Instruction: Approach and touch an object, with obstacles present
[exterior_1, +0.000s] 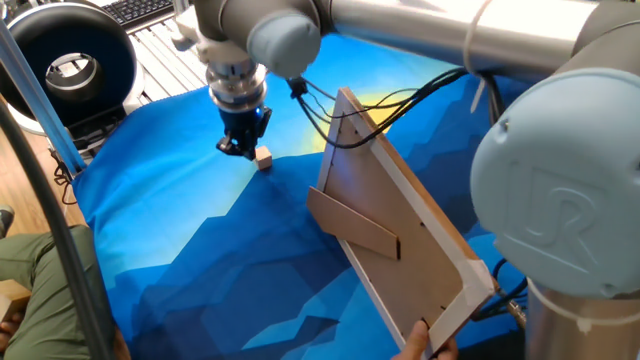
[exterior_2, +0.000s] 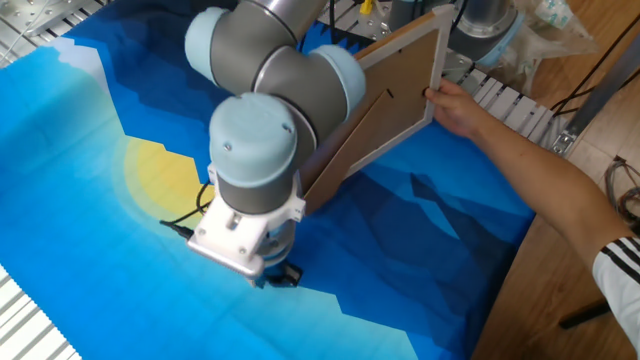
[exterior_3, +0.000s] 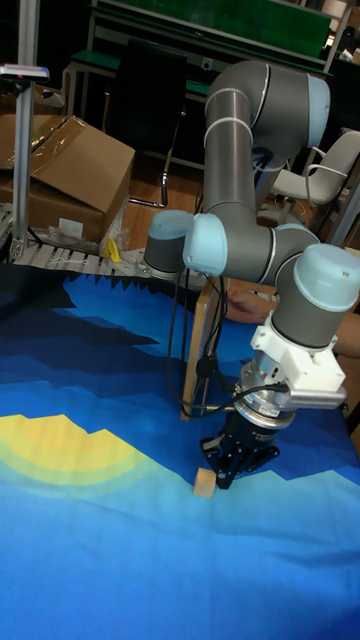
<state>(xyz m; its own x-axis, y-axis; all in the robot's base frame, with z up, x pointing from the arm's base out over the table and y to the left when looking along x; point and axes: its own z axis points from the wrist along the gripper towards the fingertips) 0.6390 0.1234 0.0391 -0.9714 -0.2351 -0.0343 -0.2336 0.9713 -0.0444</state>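
The object, a tiny pale wooden cube (exterior_1: 264, 158), lies on the blue cloth; the tall fixed view shows the cube (exterior_3: 206, 482) too. My gripper (exterior_1: 240, 150) stands low over the cloth with its dark fingers close together and nothing between them. Its tips are right against the cube's left side. In the tall fixed view the gripper (exterior_3: 235, 462) sits just right of and above the cube. In the other fixed view the gripper (exterior_2: 280, 275) is mostly hidden under the wrist and the cube is hidden. The obstacle, a wooden picture-frame back (exterior_1: 390, 230), stands tilted to the right of the cube.
A person's hand (exterior_2: 465, 110) holds the frame (exterior_2: 390, 100) upright at its near corner. Black cables (exterior_1: 330, 110) run from the wrist past the frame's top edge. A black ring-shaped device (exterior_1: 70, 60) sits beyond the cloth's left edge. A cardboard box (exterior_3: 70, 175) stands behind the table.
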